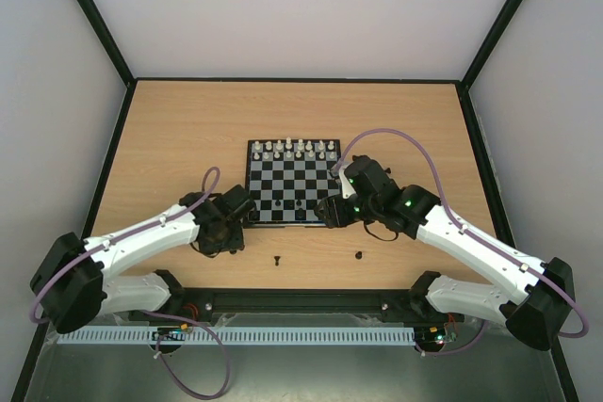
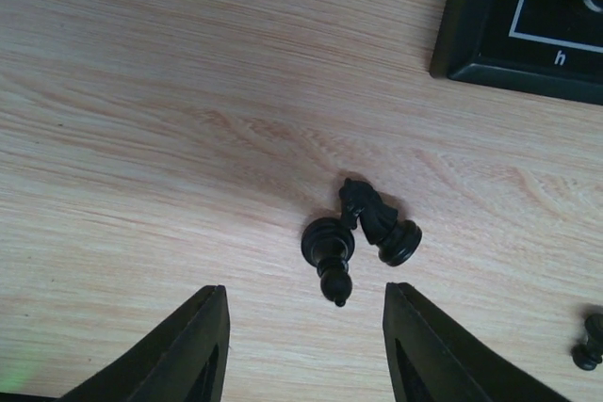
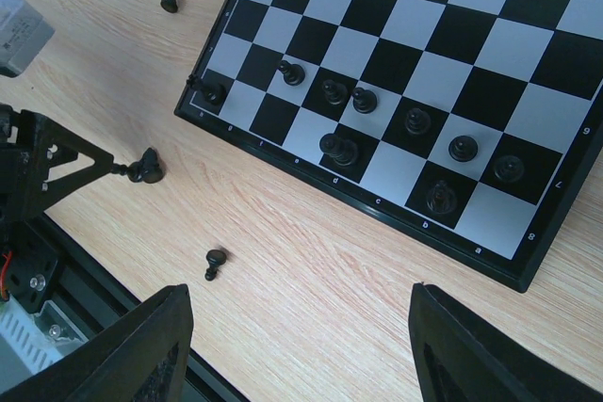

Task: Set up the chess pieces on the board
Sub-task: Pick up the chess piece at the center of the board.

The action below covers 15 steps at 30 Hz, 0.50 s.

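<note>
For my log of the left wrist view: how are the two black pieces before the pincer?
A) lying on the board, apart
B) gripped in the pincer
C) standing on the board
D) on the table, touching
D: the knight lies and the other piece stands, touching, on the table, off the board; the left pincer is open.

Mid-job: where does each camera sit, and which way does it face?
Top external: above and behind the robot, looking down at the board; left arm, right arm show.
Left wrist: above the table, facing one fallen and one standing black piece; left gripper shows.
Right wrist: over the board's near edge, facing down; right gripper shows.
Shared: all three show the board.
</note>
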Each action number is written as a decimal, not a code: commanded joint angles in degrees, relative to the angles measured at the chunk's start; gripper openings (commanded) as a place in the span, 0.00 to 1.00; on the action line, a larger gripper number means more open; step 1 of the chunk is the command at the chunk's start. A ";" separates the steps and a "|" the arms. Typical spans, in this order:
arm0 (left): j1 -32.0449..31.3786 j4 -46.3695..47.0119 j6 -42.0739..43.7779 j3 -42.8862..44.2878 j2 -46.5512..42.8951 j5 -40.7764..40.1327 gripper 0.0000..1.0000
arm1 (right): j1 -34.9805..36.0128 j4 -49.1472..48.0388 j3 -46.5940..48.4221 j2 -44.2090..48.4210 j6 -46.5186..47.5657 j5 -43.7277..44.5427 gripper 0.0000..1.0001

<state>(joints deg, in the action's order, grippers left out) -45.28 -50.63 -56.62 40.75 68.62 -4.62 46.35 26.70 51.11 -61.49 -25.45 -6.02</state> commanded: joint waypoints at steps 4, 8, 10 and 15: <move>-0.25 3.45 0.77 -1.53 3.07 1.46 0.40 | -0.29 0.56 -0.83 -0.03 0.76 -0.56 0.63; -0.25 4.00 1.31 -1.78 4.21 1.25 0.37 | -0.28 0.67 -0.80 0.02 0.76 -0.58 0.63; -0.25 3.90 1.50 -1.73 4.41 1.07 0.35 | -0.27 0.57 -0.91 0.06 0.77 -0.57 0.64; -0.25 3.70 2.01 -1.51 4.93 1.12 0.19 | -0.28 0.65 -0.93 0.06 0.83 -0.49 0.63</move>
<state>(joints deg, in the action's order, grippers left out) -45.36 -46.37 -55.11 39.57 72.75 -3.44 46.35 26.70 50.83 -61.49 -25.45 -6.02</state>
